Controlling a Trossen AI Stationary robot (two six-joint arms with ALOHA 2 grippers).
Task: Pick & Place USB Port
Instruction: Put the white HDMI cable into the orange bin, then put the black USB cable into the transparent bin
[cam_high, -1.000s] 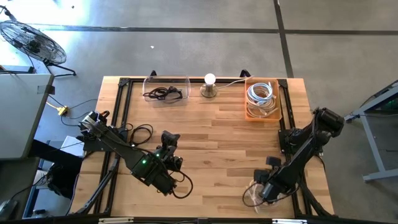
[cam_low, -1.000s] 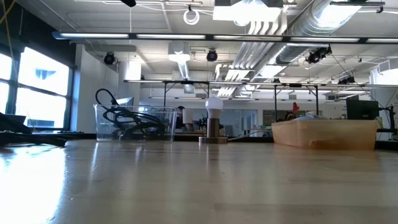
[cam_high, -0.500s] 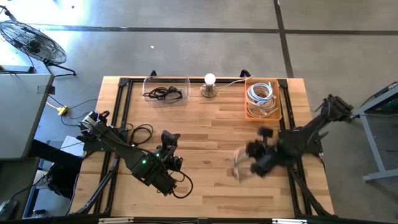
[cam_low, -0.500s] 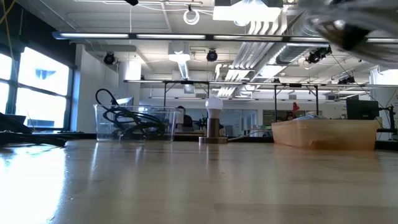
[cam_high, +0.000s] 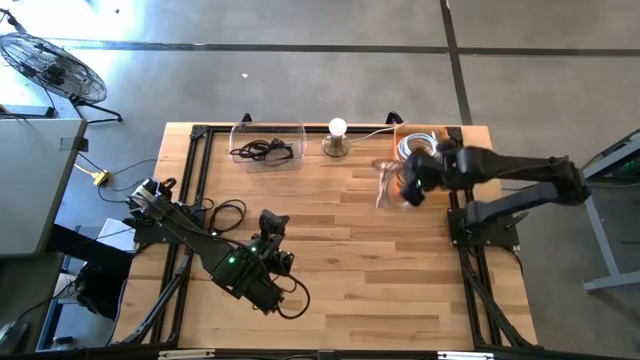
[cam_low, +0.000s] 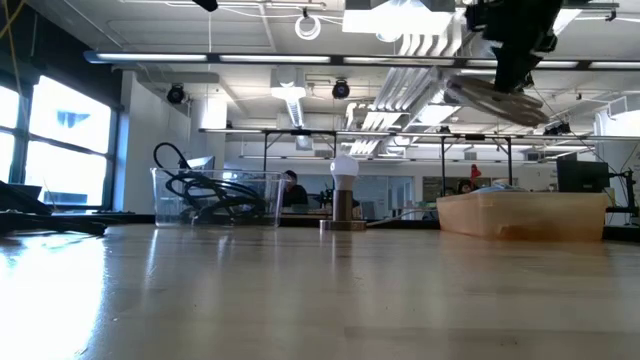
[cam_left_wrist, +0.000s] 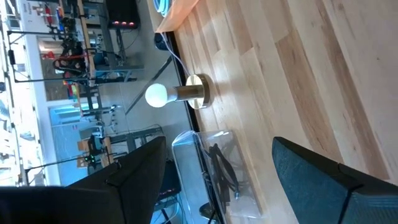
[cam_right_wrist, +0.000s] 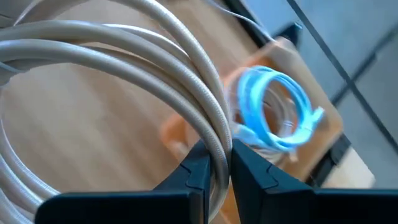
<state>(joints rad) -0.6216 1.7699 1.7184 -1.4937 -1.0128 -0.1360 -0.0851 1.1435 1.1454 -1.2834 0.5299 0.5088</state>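
Near the far right corner of the surface (cam_high: 340, 235), the right claw (cam_high: 407, 185) hangs in the air, its fingers (cam_right_wrist: 198, 173) pinching a coiled pale cable (cam_right_wrist: 124, 74) that dangles just beside the orange bin (cam_high: 424, 182). That bin sits at the far edge and holds more coiled cables, one of them light blue (cam_right_wrist: 277, 112). From table height the held coil (cam_low: 495, 98) shows above the bin (cam_low: 522, 215), clear of it. Along the same far edge, a small lamp with a white bulb (cam_high: 337, 138) stands at the middle, and a clear container (cam_high: 267, 145) with a black cable (cam_high: 262, 151) inside lies toward the left. The left claw (cam_high: 274, 222) waits high over the near left part of the surface, its fingers (cam_left_wrist: 314, 180) spread apart and holding nothing.
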